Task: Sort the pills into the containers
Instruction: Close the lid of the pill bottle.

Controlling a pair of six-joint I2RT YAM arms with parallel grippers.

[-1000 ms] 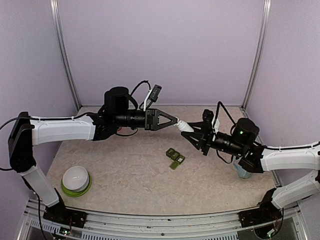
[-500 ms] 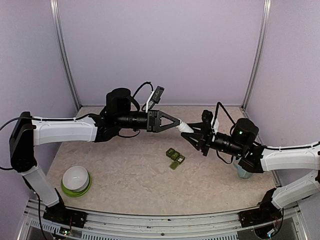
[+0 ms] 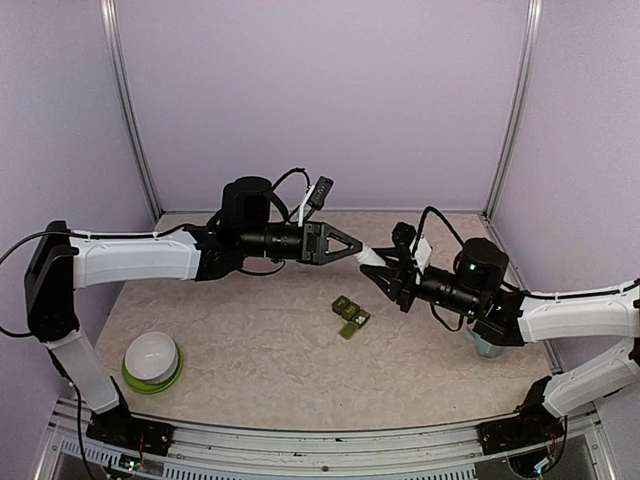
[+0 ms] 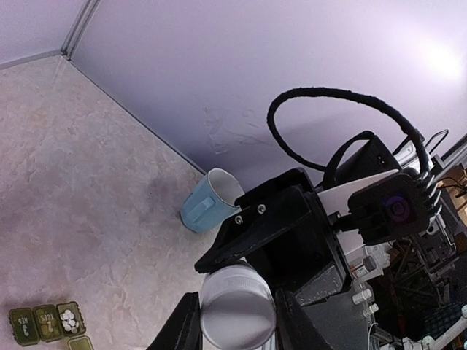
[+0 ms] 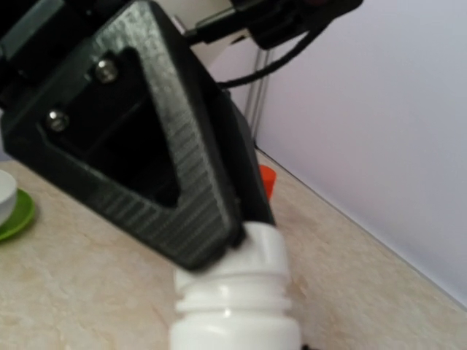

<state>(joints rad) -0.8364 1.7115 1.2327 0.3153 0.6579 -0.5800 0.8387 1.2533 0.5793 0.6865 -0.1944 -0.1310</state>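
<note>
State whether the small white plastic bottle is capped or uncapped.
Capped: the white cap sits on the white bottle's threaded neck, with the left gripper clamped on it.

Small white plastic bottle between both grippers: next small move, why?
Probably rotate the right gripper to unscrew the white cap. The left gripper is shut on that cap; the right gripper is shut on the small white plastic bottle, whose ringed neck suggests a screw closure. The dark green three-compartment strip lies nearby.
</note>
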